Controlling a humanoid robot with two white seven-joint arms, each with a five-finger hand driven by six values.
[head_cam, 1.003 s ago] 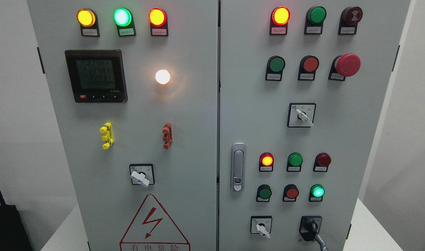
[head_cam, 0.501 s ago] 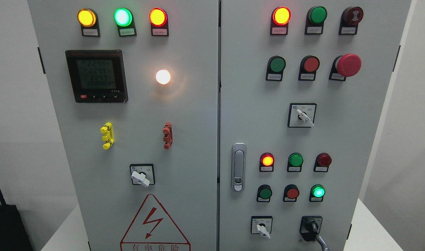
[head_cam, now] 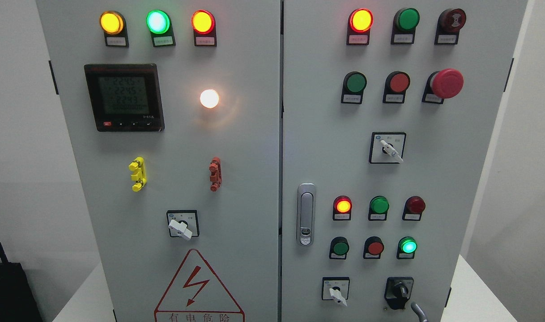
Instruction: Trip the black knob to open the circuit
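Observation:
The black knob (head_cam: 399, 290) sits in a black square plate at the lower right of the right cabinet door (head_cam: 460, 179), its grip standing about upright. Just below and to the right of it, a thin grey tip of my right hand (head_cam: 419, 311) pokes up from the bottom edge, a little apart from the knob. The rest of that hand is out of frame. My left hand does not show.
A white selector switch (head_cam: 336, 293) is left of the knob, and lit green (head_cam: 407, 246) and red (head_cam: 342, 205) lamps are above it. A silver door latch (head_cam: 305, 214) is at the door's left edge. A red mushroom button (head_cam: 446, 83) juts out higher up.
The grey tip lay against the knob's lower right side; it has now dropped down and to the right, off the knob. The knob's grip has turned from tilted to about upright.

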